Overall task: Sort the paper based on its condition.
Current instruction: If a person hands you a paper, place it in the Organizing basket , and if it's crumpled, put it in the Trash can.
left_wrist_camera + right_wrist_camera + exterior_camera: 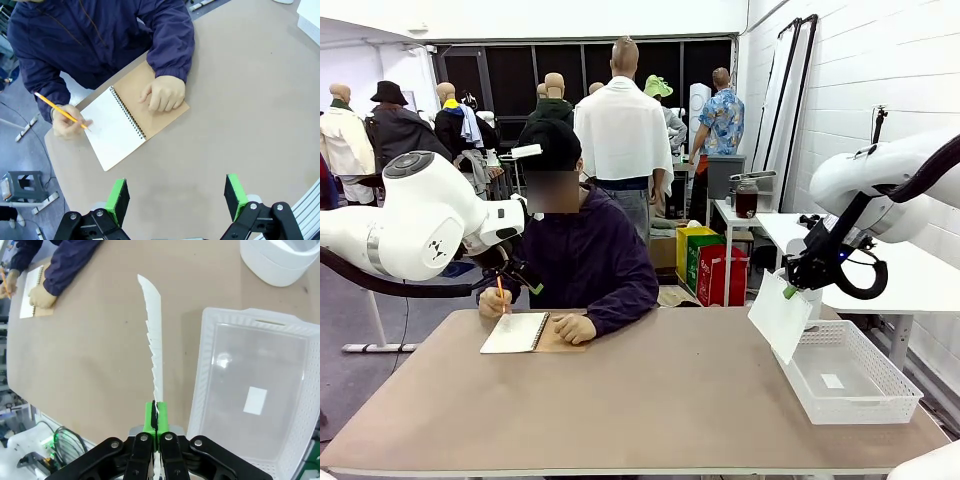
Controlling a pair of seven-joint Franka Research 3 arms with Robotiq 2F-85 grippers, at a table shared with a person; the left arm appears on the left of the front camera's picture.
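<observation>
hanging pinched in the right hand (155, 411), the paper (154, 335) seems just beside the basket (199, 390).

Front view faces across the table (620, 400) toward the person (582, 250). Both wrist views look down on it; all share the notebook (515, 332).

Left arm (410, 215), jaws wide apart — right arm (880, 180), jaws tight together, raised

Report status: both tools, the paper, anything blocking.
Right tool shut on paper, hanging beside basket. Left tool open, empty, above table near notebook. Nothing between paper and basket.
</observation>
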